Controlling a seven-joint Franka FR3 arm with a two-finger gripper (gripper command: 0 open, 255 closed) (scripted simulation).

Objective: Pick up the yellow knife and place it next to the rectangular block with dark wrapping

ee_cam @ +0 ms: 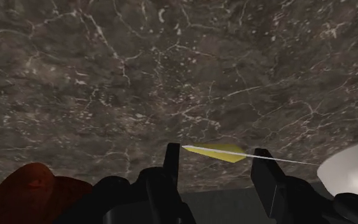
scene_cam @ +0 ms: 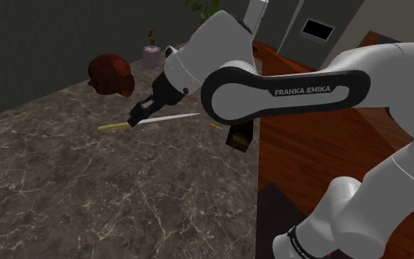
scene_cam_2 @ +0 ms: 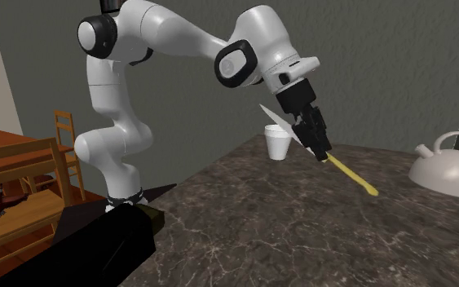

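One yellow knife (scene_cam: 113, 126): thin, stiff, judged light. The smooth handle and narrow white blade were likely slippery and prone to pivot. Best hold was judged to be the handle-blade junction, near the balance point. The knife was off the table (scene_cam: 87, 199), tilted, and looked pinched in the claw (scene_cam: 137, 118) near that junction, fingers (ee_cam: 172, 159) a little apart on it. In the shoulder view the handle ran toward 9 o'clock from the claw and the blade toward 3 o'clock. A dark rectangular block (scene_cam: 240, 140) sat at 4 o'clock of the claw, under the arm, apart from the knife.
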